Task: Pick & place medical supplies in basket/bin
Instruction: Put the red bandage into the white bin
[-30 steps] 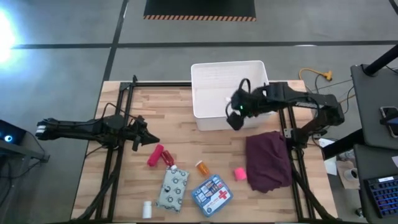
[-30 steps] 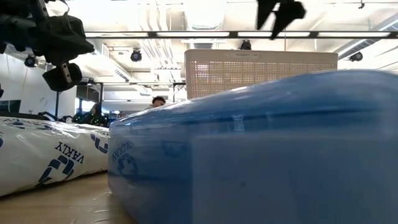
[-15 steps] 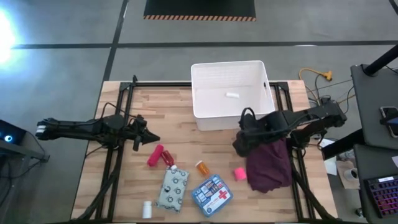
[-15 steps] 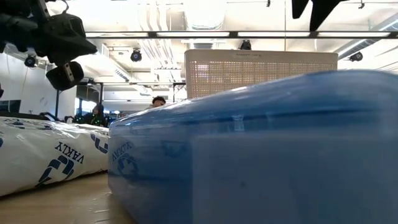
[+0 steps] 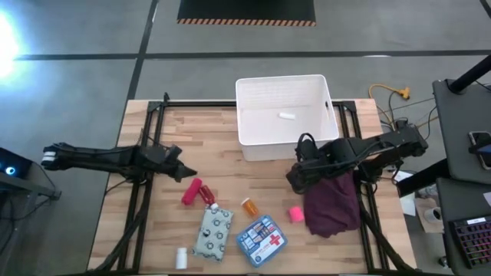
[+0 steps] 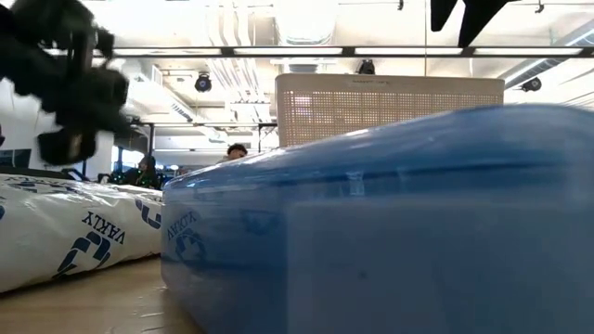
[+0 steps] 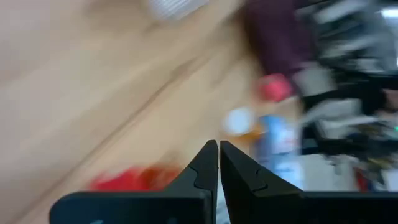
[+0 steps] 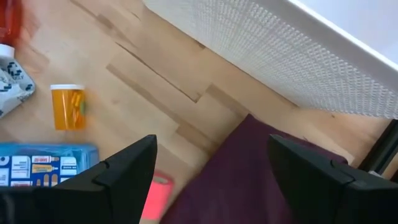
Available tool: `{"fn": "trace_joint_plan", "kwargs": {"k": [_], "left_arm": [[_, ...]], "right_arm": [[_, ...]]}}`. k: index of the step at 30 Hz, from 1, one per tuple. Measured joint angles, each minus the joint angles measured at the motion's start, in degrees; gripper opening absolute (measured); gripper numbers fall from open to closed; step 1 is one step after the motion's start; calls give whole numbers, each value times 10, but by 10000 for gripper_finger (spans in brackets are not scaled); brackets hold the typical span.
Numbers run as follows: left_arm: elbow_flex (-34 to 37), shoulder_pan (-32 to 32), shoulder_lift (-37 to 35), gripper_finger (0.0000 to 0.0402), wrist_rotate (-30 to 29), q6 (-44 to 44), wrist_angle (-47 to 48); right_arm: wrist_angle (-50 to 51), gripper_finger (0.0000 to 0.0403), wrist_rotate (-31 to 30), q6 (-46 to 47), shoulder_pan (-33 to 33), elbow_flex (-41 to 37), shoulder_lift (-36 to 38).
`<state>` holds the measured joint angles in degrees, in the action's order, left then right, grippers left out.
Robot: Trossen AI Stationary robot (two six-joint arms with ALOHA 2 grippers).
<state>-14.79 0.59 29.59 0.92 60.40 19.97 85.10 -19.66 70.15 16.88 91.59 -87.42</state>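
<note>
The white bin (image 5: 244, 139) stands at the table's far middle with one small white item (image 5: 285, 116) inside. On the wood lie the red tube (image 5: 192, 192), the dotted pouch (image 5: 212, 234), the blue first-aid box (image 5: 261, 240), the orange pill bottle (image 5: 250, 205), the pink block (image 5: 295, 214) and a small white bottle (image 5: 181, 257). My left gripper (image 5: 186, 174) hovers shut just beyond the red tube (image 7: 134, 179). My right gripper (image 5: 295, 178) hangs open over the maroon cloth's left far corner (image 8: 249, 168), between bin and pink block (image 8: 155, 193).
The maroon cloth (image 5: 331, 199) covers the table's right near part. In the low view the blue box (image 6: 390, 223) fills the foreground, with the pouch (image 6: 65, 223) to its left. Bare wood lies left of the bin and along the left edge.
My right gripper has swung from above the bin toward the near edge and now sits over the cloth's corner; a small white item shows in the bin where the gripper was. My left gripper has dipped a little toward the red tube.
</note>
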Motion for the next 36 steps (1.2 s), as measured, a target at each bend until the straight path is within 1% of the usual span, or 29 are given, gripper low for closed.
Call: {"fn": "trace_joint_plan", "kwargs": {"k": [4, 7, 10, 13, 15, 18, 22, 23, 26, 28, 30, 36], "left_arm": [[0, 1, 22, 0, -13, 31, 119], [-24, 1, 34, 0, -14, 23, 181], [-90, 2, 49, 0, -39, -14, 230], [-179, 2, 87, 0, -84, -61, 323], [-232, 3, 118, 0, -94, -107, 370], [-278, 2, 164, 0, -67, -155, 407], [-304, 2, 218, 0, 12, -183, 400], [-305, 3, 230, 0, 23, -189, 400], [-299, 8, 261, 5, 26, -204, 402], [-296, 13, 273, 20, 25, -210, 399], [-287, 18, 286, 43, 25, -204, 400], [-271, 31, 300, 145, 31, -124, 400]], "right_arm": [[0, 291, 0, 0, 0, 0, 0], [0, 290, 0, 0, 0, 0, 0], [0, 290, 0, -1, 0, 0, 0], [0, 288, 0, -3, 0, 0, 0], [0, 287, -2, -3, 0, -1, 0], [0, 288, -16, -3, 0, -5, 0], [0, 288, -17, -12, -3, -13, 0], [0, 288, -17, -14, -4, -16, 0], [0, 288, -18, -26, -4, -24, 0], [0, 288, -18, -34, -4, -30, 0], [-1, 288, -18, -44, -4, -35, 0], [0, 287, -18, -84, -4, -44, 0]]}}
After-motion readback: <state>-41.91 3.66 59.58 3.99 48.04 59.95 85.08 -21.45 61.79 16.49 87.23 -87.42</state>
